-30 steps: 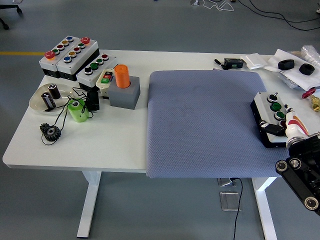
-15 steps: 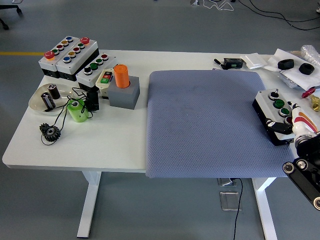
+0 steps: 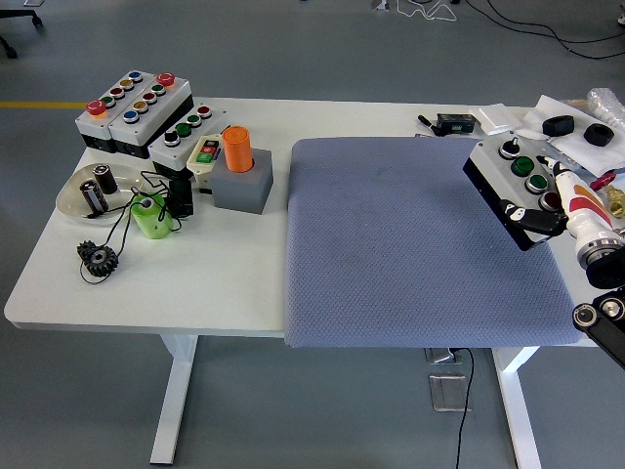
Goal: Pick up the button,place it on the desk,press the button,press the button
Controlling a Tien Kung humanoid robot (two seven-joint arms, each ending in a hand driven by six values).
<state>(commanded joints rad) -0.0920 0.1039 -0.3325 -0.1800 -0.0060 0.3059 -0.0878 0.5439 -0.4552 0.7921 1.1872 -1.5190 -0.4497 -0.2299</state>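
Over the right part of the blue-grey mat (image 3: 410, 244) we've got the button box (image 3: 515, 189) in our right hand (image 3: 571, 210), lifted and tilted, its left end higher than the end by the hand. Fingers (image 3: 535, 221) are curled round the box's near-right end, thumb side on top by the red button; grip sits at one end only, so most of the box hangs out unsupported. Contact under the box is hidden, so we can't tell how many fingers actually bear load. Left hand is not in view. Step as we read it: pick is done, place on the desk is pending, both presses are still to do. Main risk is the box pivoting in that end grip, since the long lever and slick housing could let it rotate or slip out if we swing fast. Second risk is setting it down tilted, so a corner hits the mat first and the box rocks or skids on the soft weave. Third is that the mat gives under a press, so the box may slide or tip unless we push straight down on a button. Right of the mat are loose black parts (image 3: 576, 129) and clutter near the arm, so a wide elbow move could sweep them. Far left of the mat, the other button boxes (image 3: 137, 106) and the orange cylinder (image 3: 237, 149) are well apart, no conflict.
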